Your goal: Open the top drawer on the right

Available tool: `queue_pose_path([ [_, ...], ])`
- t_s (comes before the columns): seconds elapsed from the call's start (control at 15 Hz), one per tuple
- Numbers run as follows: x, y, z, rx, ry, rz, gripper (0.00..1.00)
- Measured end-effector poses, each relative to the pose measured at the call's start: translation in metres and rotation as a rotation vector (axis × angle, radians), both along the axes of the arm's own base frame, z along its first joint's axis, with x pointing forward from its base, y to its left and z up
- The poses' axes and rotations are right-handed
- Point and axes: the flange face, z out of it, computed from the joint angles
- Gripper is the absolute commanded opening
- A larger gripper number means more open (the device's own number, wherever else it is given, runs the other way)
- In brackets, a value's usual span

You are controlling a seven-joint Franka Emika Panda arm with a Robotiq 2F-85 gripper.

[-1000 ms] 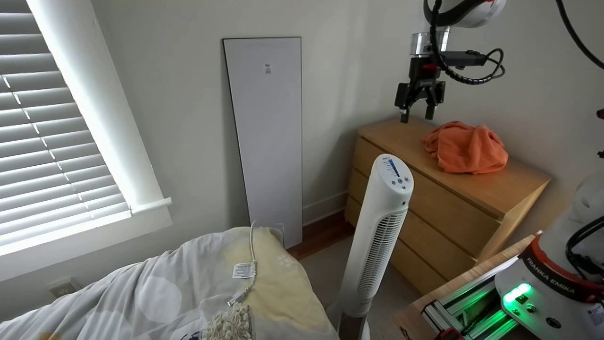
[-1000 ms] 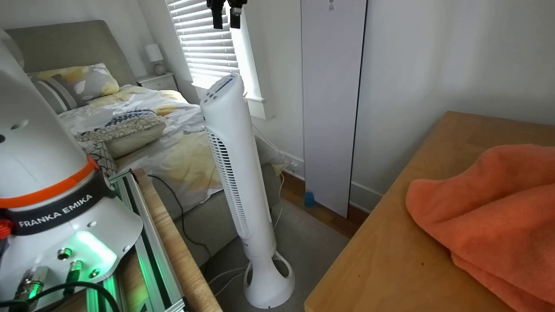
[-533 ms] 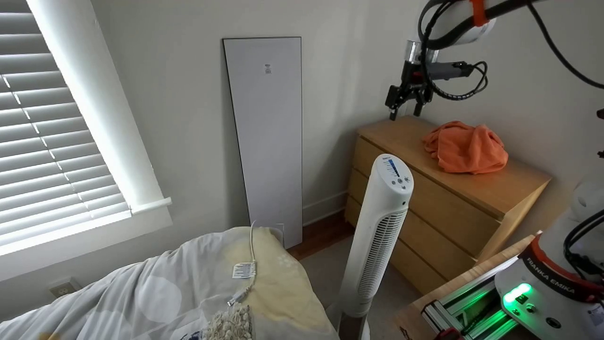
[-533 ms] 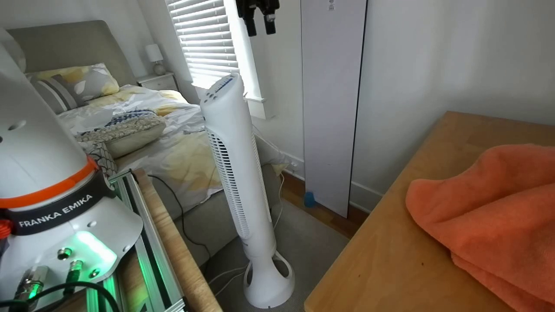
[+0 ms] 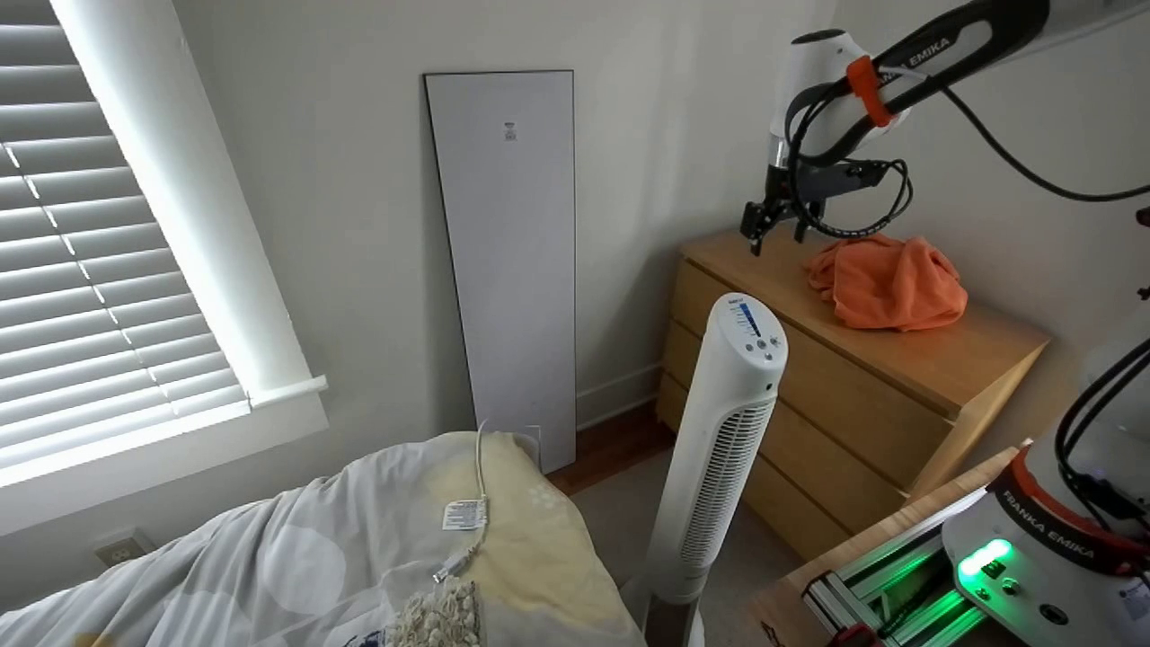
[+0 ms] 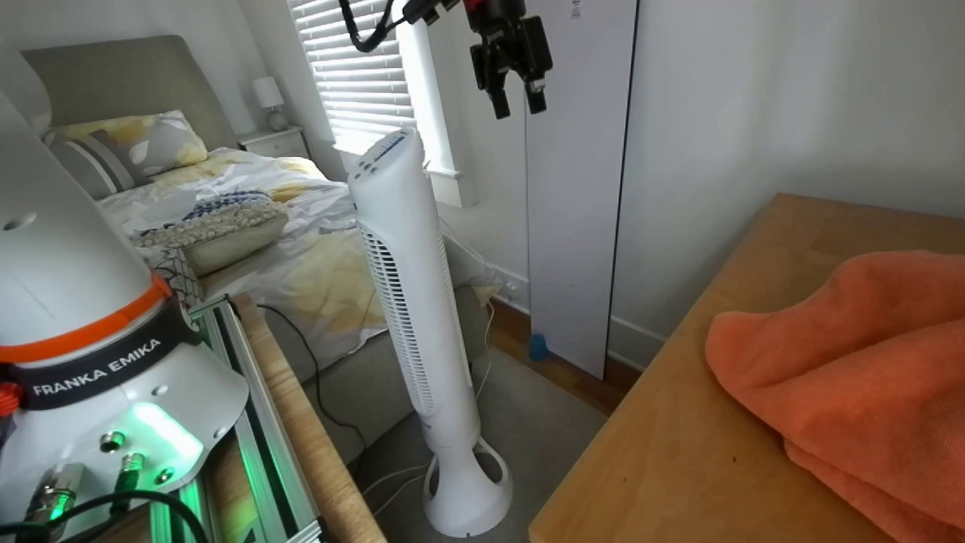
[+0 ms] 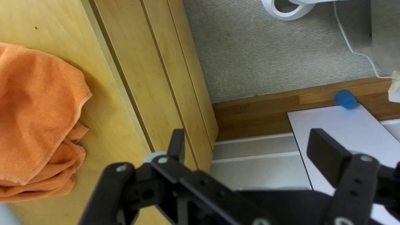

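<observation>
Top drawer (image 7: pixel 143 72), wide, tan and handle-less, apparently shut, just beneath the top of a light tan wooden dresser (image 5: pixel 984 355). Above, a black two-fingered gripper (image 6: pixel 519 111), lower than a second ago and nearer the dresser, with fingers (image 7: pixel 177 143) spread wide around nothing. Probably signals approach to the drawer's upper edge; no contact yet. Reads "FRANKA EMIKA" on a white robot base (image 6: pixel 83 426) and "EMIKA" on the arm (image 5: pixel 997 31) overhead. On a tall pale grey panel (image 5: pixel 512 288), an unreadable label (image 5: pixel 510 131).
</observation>
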Motion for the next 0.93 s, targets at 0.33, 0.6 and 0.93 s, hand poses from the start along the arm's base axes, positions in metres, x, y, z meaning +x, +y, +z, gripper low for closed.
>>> queue_pose_path([
  [0.33,0.018,-0.018,-0.056,-0.063,-0.032,0.039,1.00],
  [0.6,0.032,-0.038,-0.100,-0.141,-0.072,0.060,1.00],
  [0.93,0.044,-0.069,-0.144,-0.224,-0.046,0.014,1.00],
])
